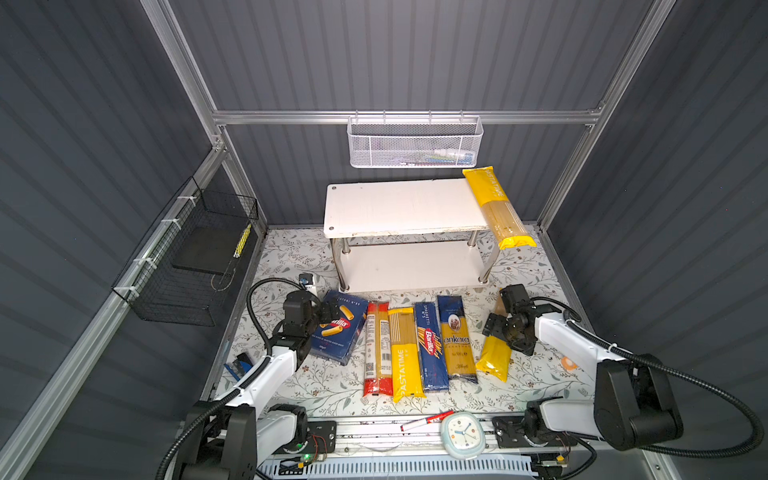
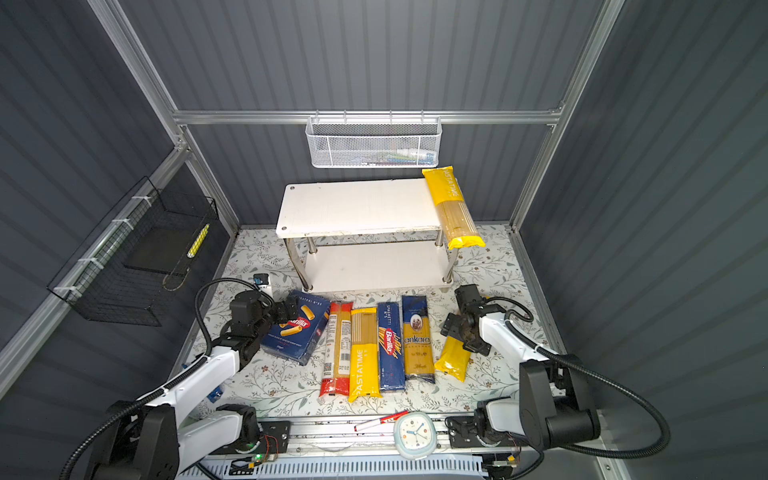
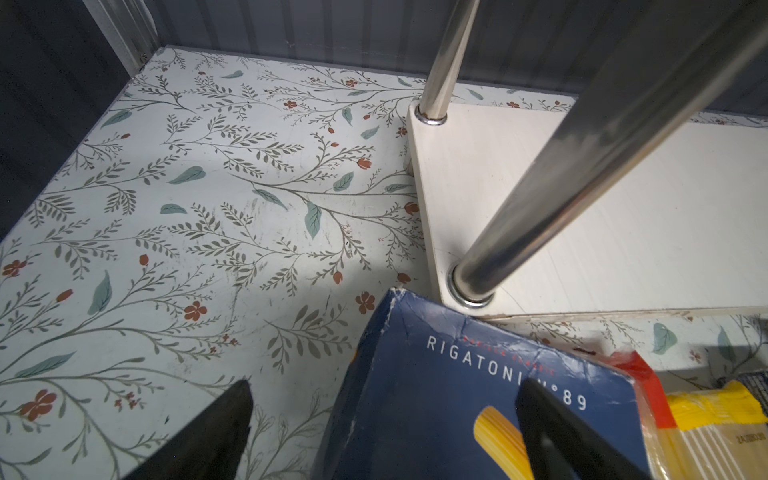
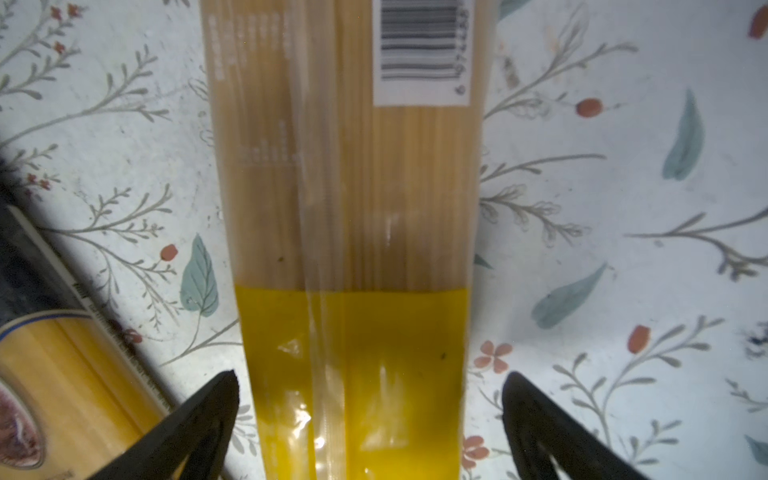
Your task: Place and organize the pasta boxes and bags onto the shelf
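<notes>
PASTATIME bag (image 1: pixel 494 359) sits on the surface (image 1: pixel 332 390) in front of the shelf (image 1: pixel 395 203), off its right end. Right jaws hang wide open astride it, gripping nothing; left jaws gape empty over the rigatoni box (image 1: pixel 336 345). Pick-up step, I reckon: close, then lift.

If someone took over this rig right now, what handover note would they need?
Left gripper: open, poised over one edge of the rigatoni box, not gripping.
Right gripper: open, fingers either side of a yellow bag lying on the table, not closed.
Done: one PASTATIME bag lies across the right end of the shelf top board, overhanging its front edge.
To do: shelve the rigatoni box, red-ended bag, second PASTATIME bag, spaghetti box, ankara bag and the yellow bag.
</notes>
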Motion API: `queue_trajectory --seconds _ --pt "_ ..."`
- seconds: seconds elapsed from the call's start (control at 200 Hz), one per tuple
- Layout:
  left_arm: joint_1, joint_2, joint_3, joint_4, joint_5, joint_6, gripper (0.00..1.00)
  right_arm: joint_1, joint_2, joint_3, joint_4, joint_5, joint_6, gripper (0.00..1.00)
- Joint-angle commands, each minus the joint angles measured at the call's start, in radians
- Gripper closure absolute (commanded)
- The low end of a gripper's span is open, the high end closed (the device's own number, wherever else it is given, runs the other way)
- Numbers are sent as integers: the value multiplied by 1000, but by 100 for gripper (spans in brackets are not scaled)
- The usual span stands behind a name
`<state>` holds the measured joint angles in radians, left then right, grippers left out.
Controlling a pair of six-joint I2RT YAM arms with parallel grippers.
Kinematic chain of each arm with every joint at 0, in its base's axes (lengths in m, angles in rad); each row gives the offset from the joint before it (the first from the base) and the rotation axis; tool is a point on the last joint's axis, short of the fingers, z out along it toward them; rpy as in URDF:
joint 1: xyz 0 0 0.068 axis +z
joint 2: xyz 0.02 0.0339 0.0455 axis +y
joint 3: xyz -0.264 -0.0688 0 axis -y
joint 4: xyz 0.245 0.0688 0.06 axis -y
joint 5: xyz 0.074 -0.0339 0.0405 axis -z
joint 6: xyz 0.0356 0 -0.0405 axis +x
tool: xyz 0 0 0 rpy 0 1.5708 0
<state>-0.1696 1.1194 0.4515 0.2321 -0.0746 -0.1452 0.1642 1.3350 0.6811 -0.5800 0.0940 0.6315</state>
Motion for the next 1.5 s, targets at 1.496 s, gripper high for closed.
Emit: queue_trajectory --seconds 1.496 --pt "-6 2 5 9 -4 9 1 -17 -26 -49 -22 -91 -56 26"
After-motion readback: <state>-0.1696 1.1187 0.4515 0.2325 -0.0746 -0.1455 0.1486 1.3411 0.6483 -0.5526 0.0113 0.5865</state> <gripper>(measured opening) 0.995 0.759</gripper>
